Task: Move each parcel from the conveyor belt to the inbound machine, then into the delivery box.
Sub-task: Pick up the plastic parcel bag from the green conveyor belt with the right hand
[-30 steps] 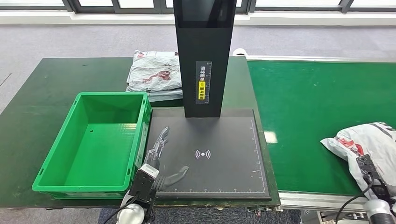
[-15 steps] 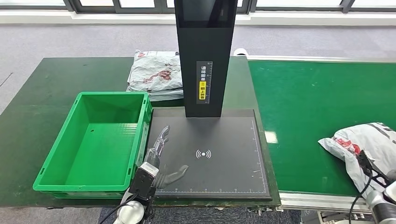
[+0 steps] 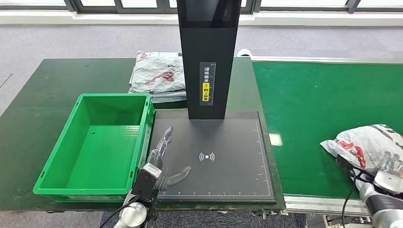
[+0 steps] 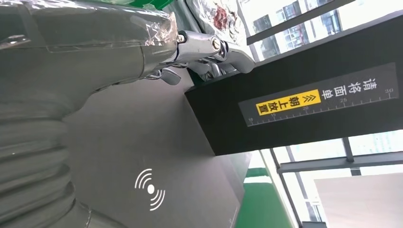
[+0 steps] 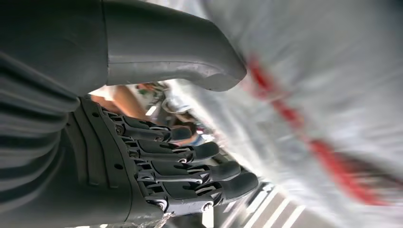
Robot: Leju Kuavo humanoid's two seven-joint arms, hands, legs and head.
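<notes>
The right hand (image 3: 387, 166), fingers apart, is reaching for the parcel (image 3: 366, 145) on the conveyor belt (image 3: 313, 109); gripping it comes next. The left hand (image 3: 164, 152) is resting open.

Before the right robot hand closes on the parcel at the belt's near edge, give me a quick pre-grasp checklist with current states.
1. Right robot hand at the parcel on the conveyor belt: ok.
2. Fingers apart, thumb opposite them beside the bag, as the right wrist view shows: ok.
3. Firm contact with the parcel: cannot tell, wrist view blurred.
4. Scan pad of the inbound machine free of parcels: ok.
5. Left robot hand hangs open over the pad's left side, in the drop zone: not ok.
6. Green delivery box holds no parcel: ok.
</notes>
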